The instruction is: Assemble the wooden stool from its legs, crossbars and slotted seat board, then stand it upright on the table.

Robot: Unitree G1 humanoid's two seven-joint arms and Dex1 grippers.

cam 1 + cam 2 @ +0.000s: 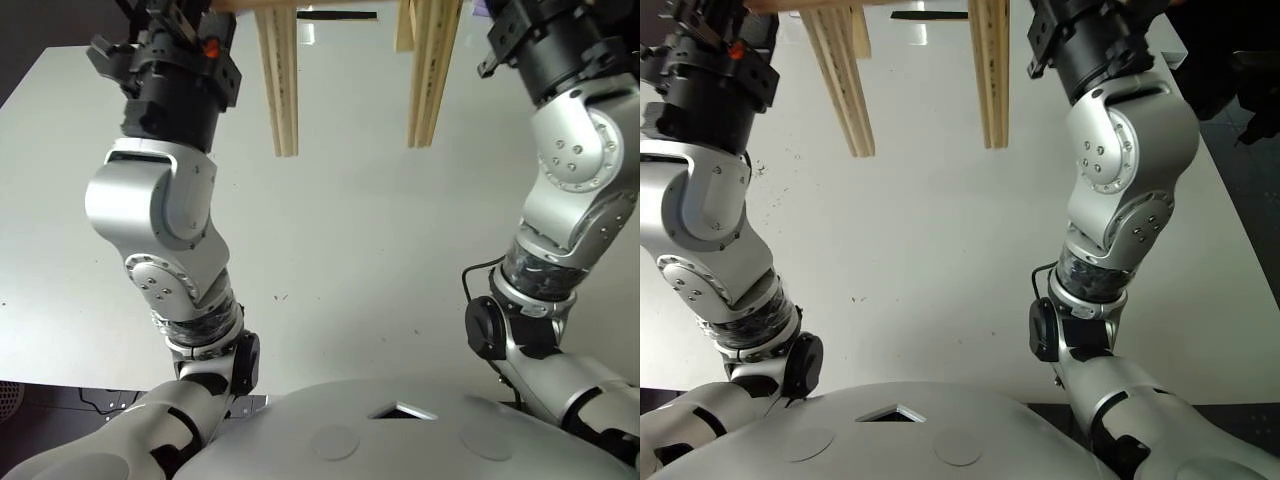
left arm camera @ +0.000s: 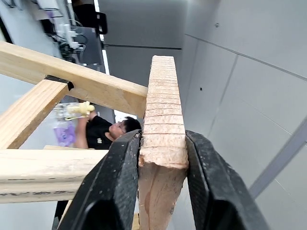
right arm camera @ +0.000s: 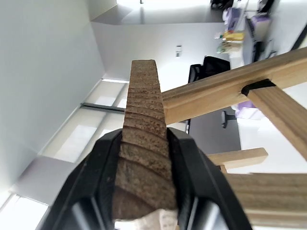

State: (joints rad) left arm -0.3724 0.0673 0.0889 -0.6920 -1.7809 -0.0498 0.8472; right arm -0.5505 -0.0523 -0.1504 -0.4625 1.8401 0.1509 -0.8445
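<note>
1. The left gripper (image 2: 163,143) is clamped on one edge of the seat board (image 2: 162,96), its black jaws pressed flat against both faces of the wood.
2. The right gripper (image 3: 144,143) is clamped on the opposite edge of the same board in the same way, with the ridged end grain rising between its jaws.
3. Past each gripper, a leg (image 2: 72,79) runs off from the board and joins a crossbar at a dark notch.
4. The stool is assembled and held up between the two raised arms. Two pairs of legs (image 1: 280,80) hang down from the board at the top of the head views.
5. The lower ends of the legs hang over the white table (image 1: 350,250), between the arms.
</note>
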